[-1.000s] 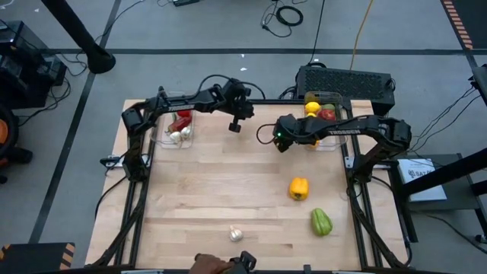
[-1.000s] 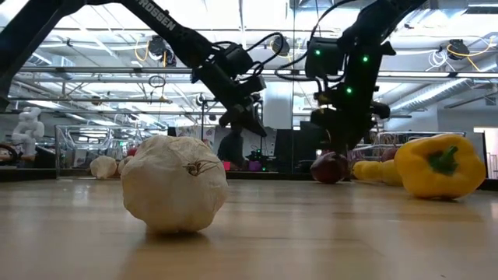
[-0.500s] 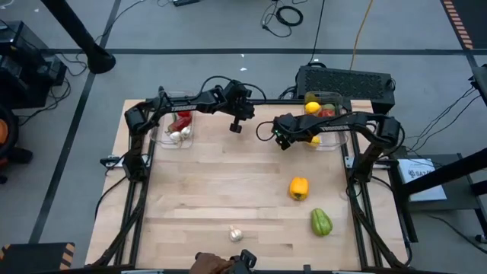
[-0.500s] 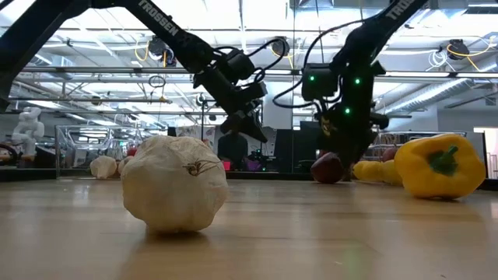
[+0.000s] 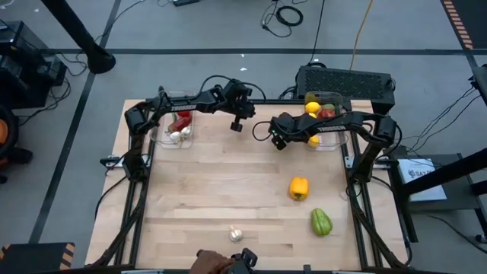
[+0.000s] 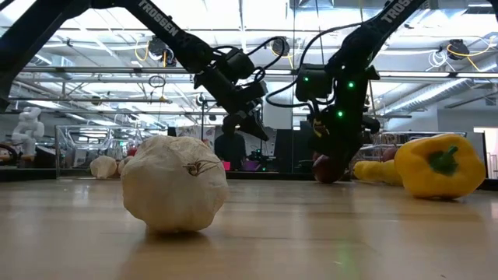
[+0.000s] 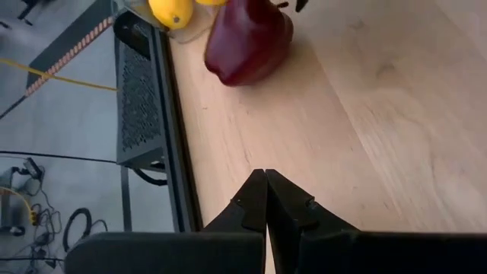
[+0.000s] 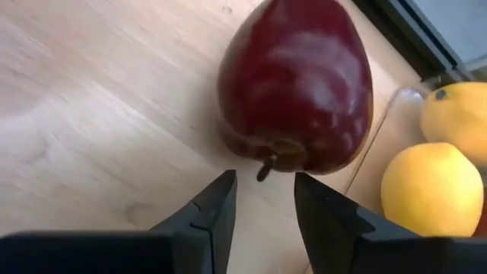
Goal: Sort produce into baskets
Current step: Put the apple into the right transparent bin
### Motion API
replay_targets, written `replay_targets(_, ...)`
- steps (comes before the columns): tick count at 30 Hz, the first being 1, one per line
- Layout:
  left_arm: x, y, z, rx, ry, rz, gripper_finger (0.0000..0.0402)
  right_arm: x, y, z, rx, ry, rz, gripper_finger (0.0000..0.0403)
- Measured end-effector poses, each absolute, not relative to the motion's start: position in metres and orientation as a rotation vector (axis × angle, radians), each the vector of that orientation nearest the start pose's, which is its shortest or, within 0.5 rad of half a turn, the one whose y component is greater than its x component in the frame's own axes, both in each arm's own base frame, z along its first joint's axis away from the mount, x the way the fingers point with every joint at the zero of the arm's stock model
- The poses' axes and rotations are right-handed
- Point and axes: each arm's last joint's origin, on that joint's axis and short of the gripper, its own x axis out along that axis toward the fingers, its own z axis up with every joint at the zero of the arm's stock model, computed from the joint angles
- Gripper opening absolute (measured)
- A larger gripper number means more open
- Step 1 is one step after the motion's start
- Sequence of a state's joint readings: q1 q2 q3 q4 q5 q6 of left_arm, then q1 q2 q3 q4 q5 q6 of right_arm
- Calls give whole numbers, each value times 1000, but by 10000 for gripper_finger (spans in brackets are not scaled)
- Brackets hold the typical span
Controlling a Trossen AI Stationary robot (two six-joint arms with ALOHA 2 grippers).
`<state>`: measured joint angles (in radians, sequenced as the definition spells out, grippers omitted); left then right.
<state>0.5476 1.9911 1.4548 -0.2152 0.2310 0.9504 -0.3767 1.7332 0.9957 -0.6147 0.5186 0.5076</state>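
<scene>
dark red apple (image 8: 298, 84) lies beside lemon-filled basket (image 8: 396, 122).

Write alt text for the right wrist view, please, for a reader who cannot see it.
The right tool, fingers apart, points at a dark red apple lying on the wooden table; nothing is gripped. Two lemons sit beside the apple, inside a clear basket.

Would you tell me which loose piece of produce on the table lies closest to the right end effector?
The dark red apple, directly ahead of the right end effector; the yellow pepper, green pepper and garlic lie farther away.
</scene>
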Motion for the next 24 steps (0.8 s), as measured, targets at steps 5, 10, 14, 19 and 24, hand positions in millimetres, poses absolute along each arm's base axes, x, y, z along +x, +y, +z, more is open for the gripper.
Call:
replay_targets(5,377,227,207,622,759,-35,2,278,-126,155,294,1170,-1081,125)
replay_targets(10,377,228,207,623,757,-33,2,279,-127,155,296,1159,-1086,125)
replay_targets(14,377,227,207,622,759,-35,2,280,-127,155,299,1146,-1087,125)
replay_targets(19,377,227,207,621,760,-35,2,279,-128,155,300,1146,-1090,125)
replay_targets(24,377,227,207,621,760,-35,2,277,-133,154,289,1167,-1094,125)
